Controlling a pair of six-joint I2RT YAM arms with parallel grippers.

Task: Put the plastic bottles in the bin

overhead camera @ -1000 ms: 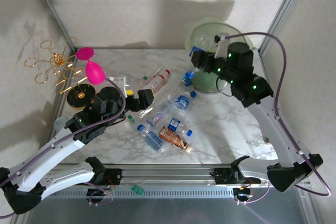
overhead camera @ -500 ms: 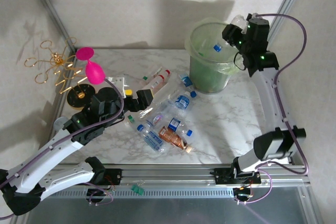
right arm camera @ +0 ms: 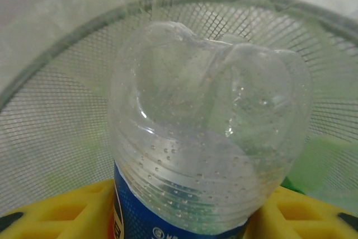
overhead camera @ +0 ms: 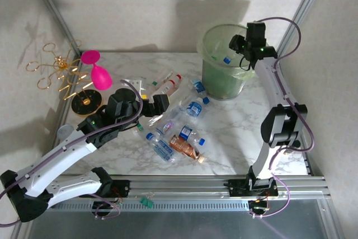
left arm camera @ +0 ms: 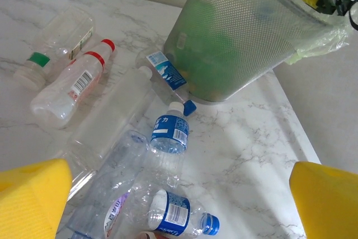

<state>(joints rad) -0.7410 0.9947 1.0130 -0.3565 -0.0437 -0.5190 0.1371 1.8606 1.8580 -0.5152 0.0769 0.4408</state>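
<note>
The bin stands at the back right of the marble table. My right gripper hangs over its rim, shut on a clear bottle with a blue label. The bottle's base points into the bin's mesh wall, and yellow pads flank it. Several plastic bottles lie in a pile at mid-table: a red-capped one, a blue-labelled one and a copper-brown one. My left gripper hovers open above the pile's left side, its yellow pads wide apart over a blue-capped bottle.
A pink goblet and a gold wire stand sit at the back left. One bottle leans against the bin's foot. Frame posts rise at both back corners.
The right arm has swung down and across over the bin's rim, carrying the bottle. The left gripper has barely shifted above the pile.
</note>
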